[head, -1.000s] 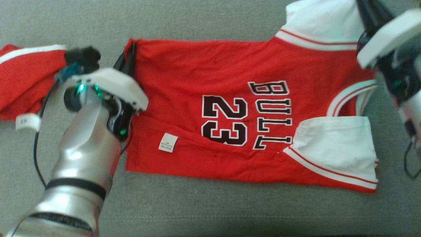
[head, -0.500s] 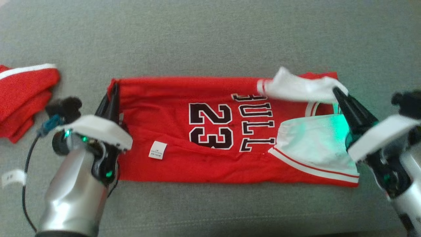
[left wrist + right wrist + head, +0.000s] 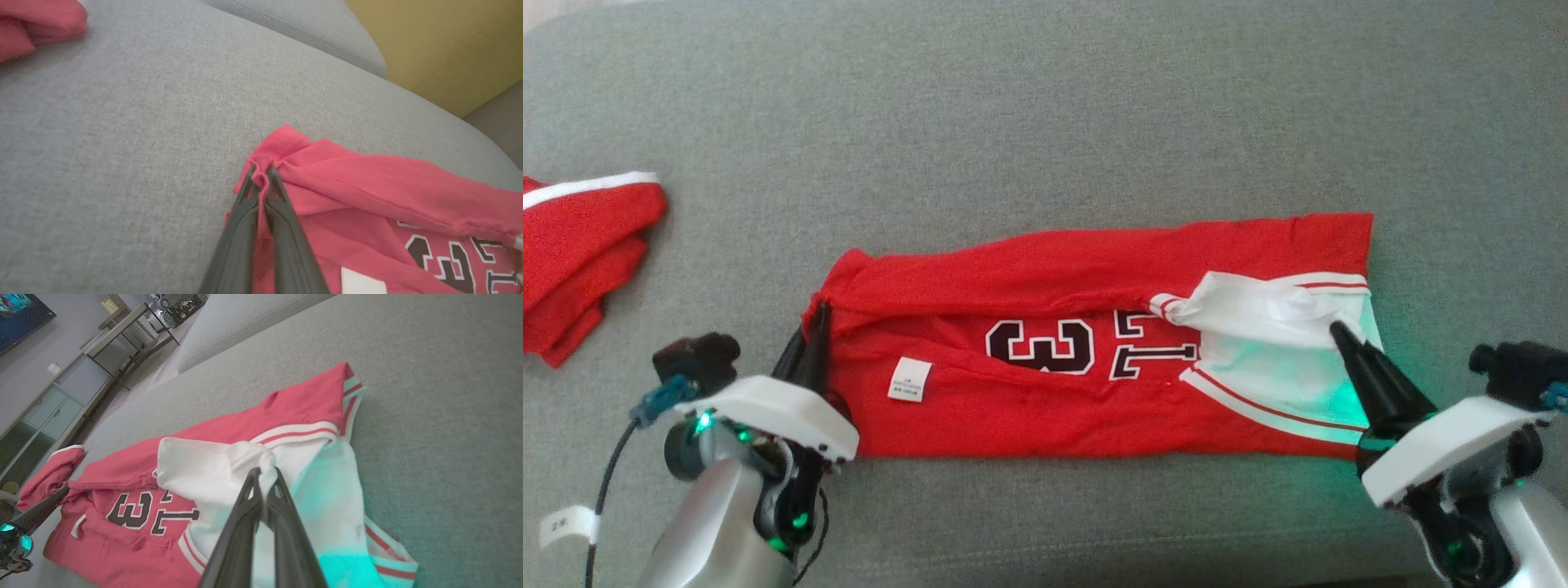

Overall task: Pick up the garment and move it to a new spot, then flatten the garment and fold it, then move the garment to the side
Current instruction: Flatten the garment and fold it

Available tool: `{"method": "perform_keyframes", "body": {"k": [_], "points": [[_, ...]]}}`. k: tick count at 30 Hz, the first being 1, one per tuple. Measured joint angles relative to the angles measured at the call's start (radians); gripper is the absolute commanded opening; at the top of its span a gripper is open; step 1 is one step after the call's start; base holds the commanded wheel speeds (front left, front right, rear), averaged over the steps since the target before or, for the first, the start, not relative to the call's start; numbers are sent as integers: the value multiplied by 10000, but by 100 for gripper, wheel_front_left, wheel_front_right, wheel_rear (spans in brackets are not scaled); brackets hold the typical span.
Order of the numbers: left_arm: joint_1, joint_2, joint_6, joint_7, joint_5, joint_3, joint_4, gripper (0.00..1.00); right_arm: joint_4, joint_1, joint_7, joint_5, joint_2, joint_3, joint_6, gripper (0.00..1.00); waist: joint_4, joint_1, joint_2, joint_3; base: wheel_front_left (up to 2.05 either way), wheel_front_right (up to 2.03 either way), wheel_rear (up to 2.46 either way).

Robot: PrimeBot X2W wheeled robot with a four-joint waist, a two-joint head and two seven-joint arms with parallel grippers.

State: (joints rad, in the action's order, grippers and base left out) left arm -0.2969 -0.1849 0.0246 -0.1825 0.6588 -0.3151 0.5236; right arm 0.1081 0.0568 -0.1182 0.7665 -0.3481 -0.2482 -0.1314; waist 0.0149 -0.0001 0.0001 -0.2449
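The garment (image 3: 1045, 269) is a red jersey with white sleeves and black-and-white lettering, lying lengthwise on the grey cushion with its far edge folded over toward me. My left gripper (image 3: 820, 309) is shut on the red hem corner at the jersey's left end; the left wrist view shows the cloth (image 3: 327, 179) pinched between the tips of that gripper (image 3: 260, 171). My right gripper (image 3: 1335, 328) is shut on the white sleeve at the right end. In the right wrist view my right gripper (image 3: 264, 470) pinches a bunch of the white sleeve (image 3: 204, 469).
A second red garment (image 3: 580, 245) with a white stripe lies bunched at the left edge of the grey cushion (image 3: 1045, 106). The right wrist view shows a floor and shelving (image 3: 49, 404) beyond the cushion's end. A yellow surface (image 3: 449, 45) lies past the cushion seam.
Both grippers have pulled the jersey's far edge toward me, folding it over so the lettering is half covered. The head camera has shifted, so the jersey sits lower in view.
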Motion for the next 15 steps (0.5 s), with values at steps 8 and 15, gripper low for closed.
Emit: {"method": "perform_keyframes", "body": {"k": [8,15], "points": [[908,-35,-796,-410,-560,-215,-546,100,-349,-609,58,-1151,368,253,0,100,17,0,0,367,0,0,0],[1827,-21,-1687,-658,-1718,17,-2207,100,-1035,-912,1135,-2546,1143,1367,0,100,10,0,0,840,0,0,0]]}}
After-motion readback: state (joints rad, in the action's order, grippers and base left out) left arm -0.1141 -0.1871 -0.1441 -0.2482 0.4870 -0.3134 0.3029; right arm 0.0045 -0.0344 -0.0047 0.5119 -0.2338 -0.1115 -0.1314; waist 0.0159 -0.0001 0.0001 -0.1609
